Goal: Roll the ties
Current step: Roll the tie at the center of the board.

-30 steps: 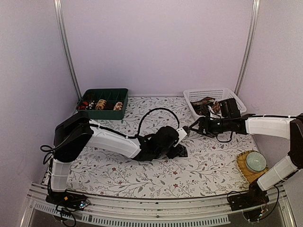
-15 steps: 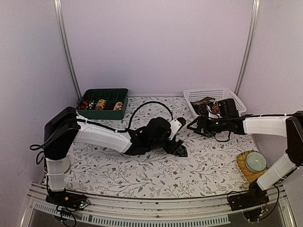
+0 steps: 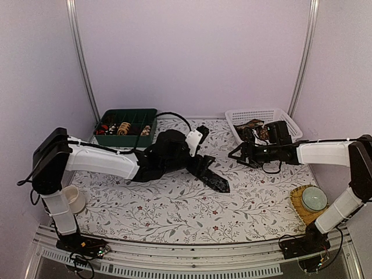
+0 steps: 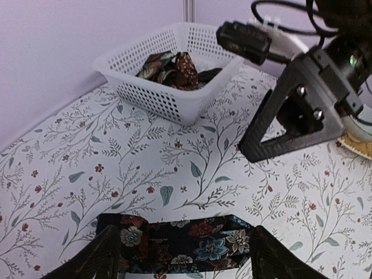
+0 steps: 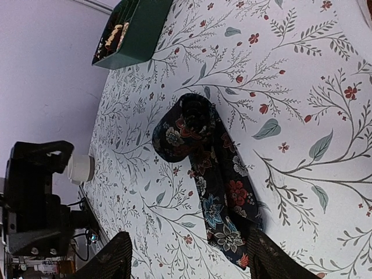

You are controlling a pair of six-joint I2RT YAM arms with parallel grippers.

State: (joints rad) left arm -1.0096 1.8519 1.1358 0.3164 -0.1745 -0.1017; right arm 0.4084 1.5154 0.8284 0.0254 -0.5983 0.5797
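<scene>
The tie (image 3: pixel 214 179) lies mid-way across the table (image 3: pixel 174 215), its far-left end coiled and its pointed end flat toward me. I judge it is laid straight so the coil can roll along it. My left end effector (image 4: pixel 185 244) hovers above it, arm stretched low, jaws wide, empty. The right end effector (image 3: pixel 235 154) hangs just beside, open and empty, arm reaching leftward.

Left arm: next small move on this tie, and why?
Probably keep drawing the left gripper up and left, away from the tie, so the right one can roll it further: its jaws stand open either side of the cloth, only one end is coiled, and the pointed end lies flat.
</scene>
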